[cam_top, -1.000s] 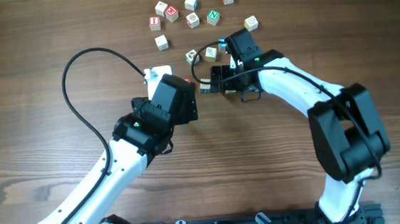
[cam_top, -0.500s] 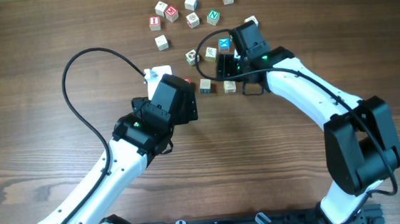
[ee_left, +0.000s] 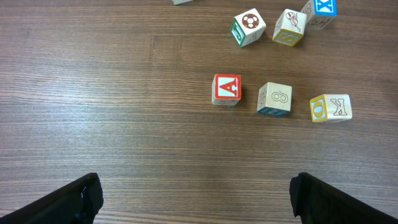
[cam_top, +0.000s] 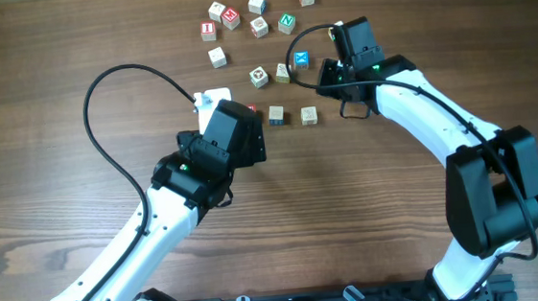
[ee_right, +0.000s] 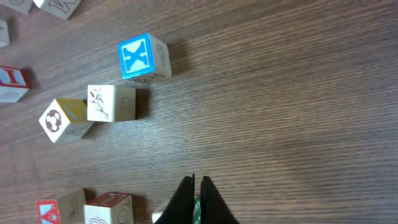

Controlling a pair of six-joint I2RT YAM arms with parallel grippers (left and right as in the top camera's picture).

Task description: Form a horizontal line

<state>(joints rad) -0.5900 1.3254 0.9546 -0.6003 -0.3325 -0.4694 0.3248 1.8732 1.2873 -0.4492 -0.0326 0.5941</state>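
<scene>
Horizontal line point(ee_left: 275, 99): the row of three small pale wooden letter cubes sits mid-way across the brown wood-grain table point(cam_top: 50, 52), just ahead of the left gripper point(ee_left: 196, 186) and below the loose cubes.

Members: red-lettered A cube point(ee_left: 226, 89), pale cube with a figure-eight mark point(ee_left: 275, 99), pale K cube with a yellow side point(ee_left: 331, 107). They sit apart with small gaps, none touching. In the left wrist view the row drops slightly toward the K end. Overhead, the A cube is partly hidden by the left gripper, so you can't confirm level there.

Left jaws are spread wide with nothing between them. On the right gripper point(ee_right: 198, 199) the fingers are pressed together, holding nothing I can make out. A green sliver shows at the tips; can't tell what it is.

My read: placement looks done, you're at the check/trim stage. If you want it straighter, the next move is a small nudge on an end cube, using closed tips as a pusher. Watch the blue-faced X cube point(ee_right: 143, 57) and the pale cube with a football picture point(ee_left: 250, 27) nearby. Don't drag them into the row.
</scene>
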